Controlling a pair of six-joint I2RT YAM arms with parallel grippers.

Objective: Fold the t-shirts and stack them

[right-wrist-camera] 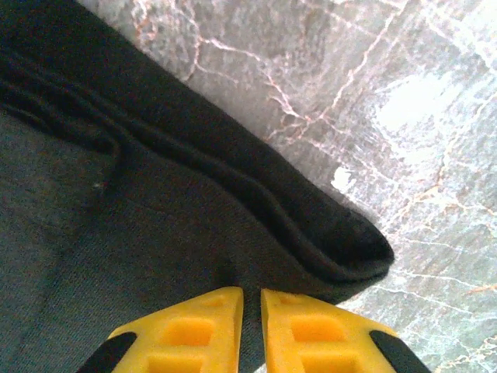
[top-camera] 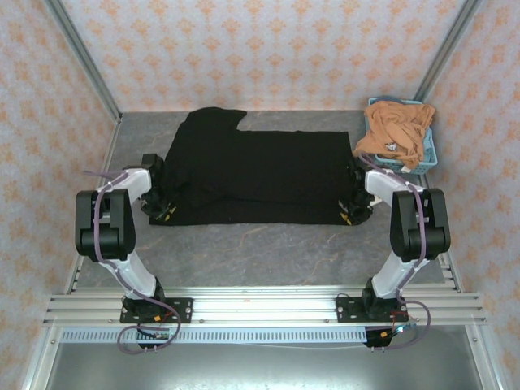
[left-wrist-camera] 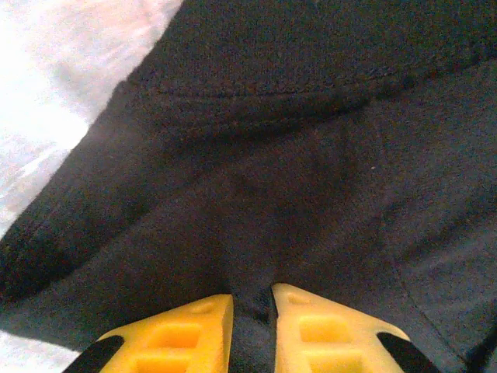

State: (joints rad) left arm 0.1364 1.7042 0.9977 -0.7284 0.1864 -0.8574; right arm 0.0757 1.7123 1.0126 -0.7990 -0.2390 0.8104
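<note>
The black t-shirt point(top-camera: 260, 175) lies spread flat on the grey marbled tabletop point(top-camera: 244, 252), plain dark side up, stretched between the two pincers, with a flap of it jutting out on the far side beyond the left one. Its near left corner sits in the left pincer point(top-camera: 162, 213) and its near right corner in the right pincer point(top-camera: 351, 213). In the left wrist view the yellow fingers point(left-wrist-camera: 186, 338) stand almost together with a narrow strip of black cloth pinched between them, and a stitched seam crosses the fabric just ahead of the tips. In the right wrist view the yellow fingers point(right-wrist-camera: 194, 330) are likewise drawn nearly together on the cloth. A doubled, rounded edge of the shirt runs slantwise just ahead of them and ends to the right of the tips, with bare tabletop beyond. The orange-tan t-shirt point(top-camera: 394, 134) lies crumpled in the light blue basket point(top-camera: 428, 156), well beyond the right pincer and a little to its right, spilling over the rim near the black shirt's far right corner
</note>
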